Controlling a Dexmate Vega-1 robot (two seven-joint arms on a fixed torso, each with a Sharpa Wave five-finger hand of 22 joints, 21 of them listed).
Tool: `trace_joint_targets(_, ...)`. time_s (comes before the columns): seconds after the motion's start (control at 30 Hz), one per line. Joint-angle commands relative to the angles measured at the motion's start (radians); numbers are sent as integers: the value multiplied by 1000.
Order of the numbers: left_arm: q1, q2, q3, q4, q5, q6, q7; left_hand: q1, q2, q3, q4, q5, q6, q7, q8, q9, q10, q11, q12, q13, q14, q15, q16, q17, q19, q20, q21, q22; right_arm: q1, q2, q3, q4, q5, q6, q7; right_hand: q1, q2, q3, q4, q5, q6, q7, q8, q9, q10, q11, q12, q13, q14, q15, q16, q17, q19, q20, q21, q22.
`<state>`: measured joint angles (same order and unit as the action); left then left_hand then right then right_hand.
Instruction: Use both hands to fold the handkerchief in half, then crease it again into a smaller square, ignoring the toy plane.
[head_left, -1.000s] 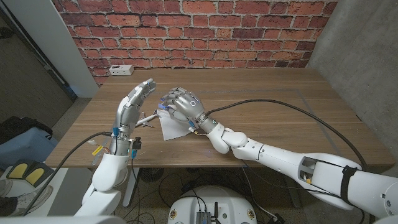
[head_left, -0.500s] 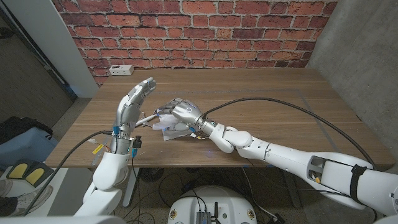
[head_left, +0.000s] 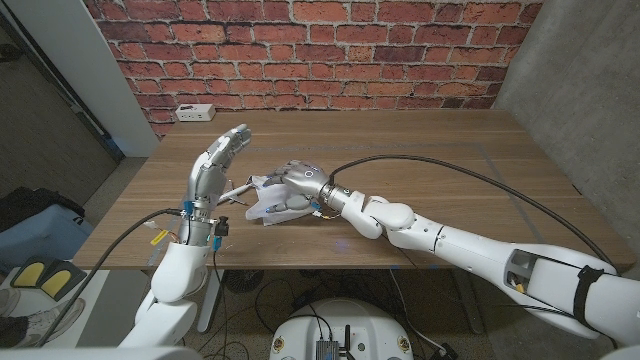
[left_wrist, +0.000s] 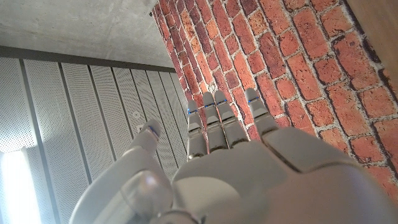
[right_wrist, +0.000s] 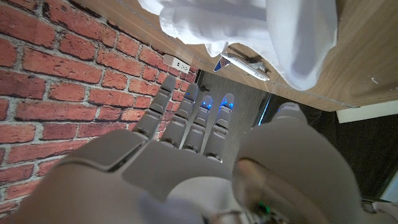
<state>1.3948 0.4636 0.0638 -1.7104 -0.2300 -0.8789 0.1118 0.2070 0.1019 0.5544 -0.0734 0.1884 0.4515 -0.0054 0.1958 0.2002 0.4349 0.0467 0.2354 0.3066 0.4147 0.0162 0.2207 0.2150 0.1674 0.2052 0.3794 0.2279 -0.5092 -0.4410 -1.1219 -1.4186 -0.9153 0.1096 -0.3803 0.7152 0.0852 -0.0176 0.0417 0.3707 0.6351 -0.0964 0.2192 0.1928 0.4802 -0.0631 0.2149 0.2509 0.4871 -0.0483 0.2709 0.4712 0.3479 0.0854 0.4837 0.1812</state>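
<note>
The white handkerchief (head_left: 266, 211) lies rumpled on the wooden table (head_left: 430, 160), left of centre near the front edge. My right hand (head_left: 298, 186) is low over it, fingers stretched toward my left, covering most of the cloth. In the right wrist view the handkerchief (right_wrist: 280, 31) bulges in folds beyond my right hand (right_wrist: 186, 155), whose straight fingers hold nothing. The toy plane (head_left: 236, 191) lies just left of the cloth, and the right wrist view has the toy plane (right_wrist: 244, 66) beside the cloth's edge. My left hand (head_left: 213, 168) stands raised above the table with straight fingers, empty; the left wrist view shows that hand (left_wrist: 224, 155) against brick wall.
A white power strip (head_left: 195, 112) sits at the table's far left corner against the brick wall. The table's right half is bare wood. My right arm and its black cable cross the front right of the table.
My right hand has come down from a raised position, opening, and now lies low on the handkerchief. The left hand has not moved.
</note>
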Motion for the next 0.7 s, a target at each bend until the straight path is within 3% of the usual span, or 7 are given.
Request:
trace_joint_targets(0.03, -1, 4, -1, -10, 28, 84, 43, 7, 11, 10, -5, 1, 1, 3, 5, -1, 0, 1, 1, 1, 3, 5, -1, 1, -3, 7, 2, -1, -96, 26, 115, -39, 152, -41, -16, 77, 45, 51, -30, 2, 61, 16, 14, 1, 34, -7, 12, -2, 39, -119, 7, -12, 38, -11, 4, 3)
trace_joint_targets(0.17, -4, 11, 6, -9, 28, 89, 47, 6, 10, 11, -6, 1, -2, 2, 5, -1, -2, 2, 1, 1, 2, 5, -1, 1, -3, 6, 2, -1, -107, 40, 133, -62, 179, -79, 9, 117, 71, 81, -52, -4, 74, 17, 12, 1, 42, -17, 12, -5, 42, -120, 2, -18, 40, -15, 1, 3)
trace_joint_targets(0.3, -2, 23, 11, -13, 27, 97, 47, 5, 10, 11, -6, 0, -6, 4, 3, -1, -7, 4, -1, 1, 0, 7, -2, 2, -5, 5, 1, -1, -91, 51, 135, -77, 212, -107, 90, 134, 79, 97, -64, -16, 52, 3, -2, 1, 6, -26, -5, -6, 4, -115, -16, -22, 36, -17, -4, 3)
trace_joint_targets(0.43, 11, 19, 2, -33, 57, 134, 82, 3, 9, 11, -6, 0, -8, 4, 3, -1, -10, 5, -2, 1, 0, 6, -1, 2, -1, 4, 3, -1, -77, 66, 133, -77, 232, -139, 142, 117, 78, 101, -56, -41, 0, 0, -25, 2, -45, -19, -22, -8, -47, -98, -33, -19, 13, -10, -18, 3)
trace_joint_targets(0.7, 44, -19, -21, -68, 169, 227, 210, -3, 21, 15, 2, 0, -1, 10, 6, -1, -11, 12, -2, 1, -2, 15, 0, 5, 2, 4, 5, -1, -29, 104, 109, -30, 246, -170, 191, 95, 75, 103, -48, -69, -51, 9, -35, 4, -103, -7, -30, -9, -113, -66, -53, -17, -8, -4, -33, 4)
